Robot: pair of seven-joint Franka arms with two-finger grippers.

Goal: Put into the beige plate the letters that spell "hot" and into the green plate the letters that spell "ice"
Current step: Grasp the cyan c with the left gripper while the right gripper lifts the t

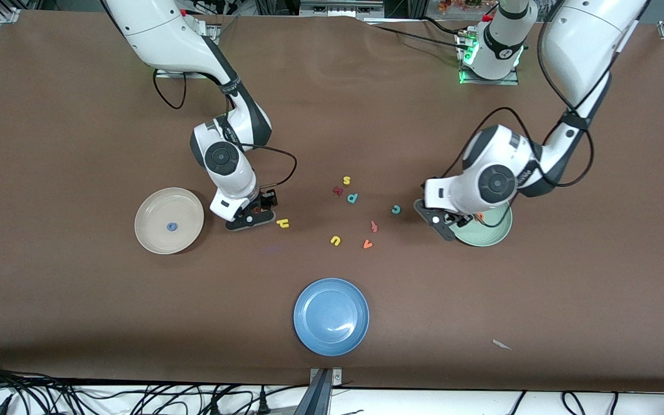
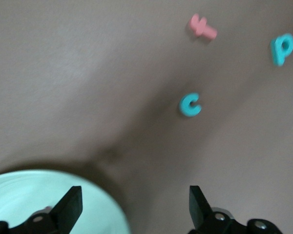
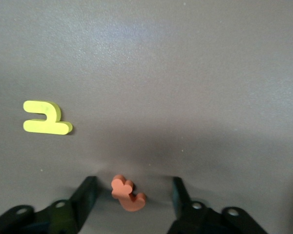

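Letters lie scattered across the middle of the brown worktop [image 1: 78,115] in the front view. The right pincer [image 1: 251,218] is down at the worktop just beside the beige plate [image 1: 153,236], on the side toward the letters. In the right wrist view its fingers [image 3: 88,192] stand apart on either side of the orange "t" [image 3: 128,194], with a gap at each side – the letter lies flat between them, not gripped. The yellow "h" [image 1: 283,223] lies just beside that pincer. The blue "o" [image 1: 172,226] rests in the beige plate, near its middle.

The left pincer [image 1: 450,222] hangs at the edge of the green plate [image 1: 490,236], its fingers [image 2: 71,207] spread wide with nothing between them – one over the plate's rim, the other over bare worktop. The orange "e" [image 1: 479,217] lies in the green plate, partly hidden by the arm. The teal "c" [image 1: 396,209] lies on the worktop near that pincer, and a salmon letter [image 1: 374,226] is a little nearer the front camera.

Higher in the frame's middle sit the yellow "s" [image 1: 346,180], a dark red letter [image 1: 338,190] and the teal "p" [image 1: 353,198], close together. Lower down are the yellow "u" [image 1: 335,240] and the orange "v" [image 1: 368,244]. The blue plate [image 1: 331,340] sits alone in the lower middle of the frame.
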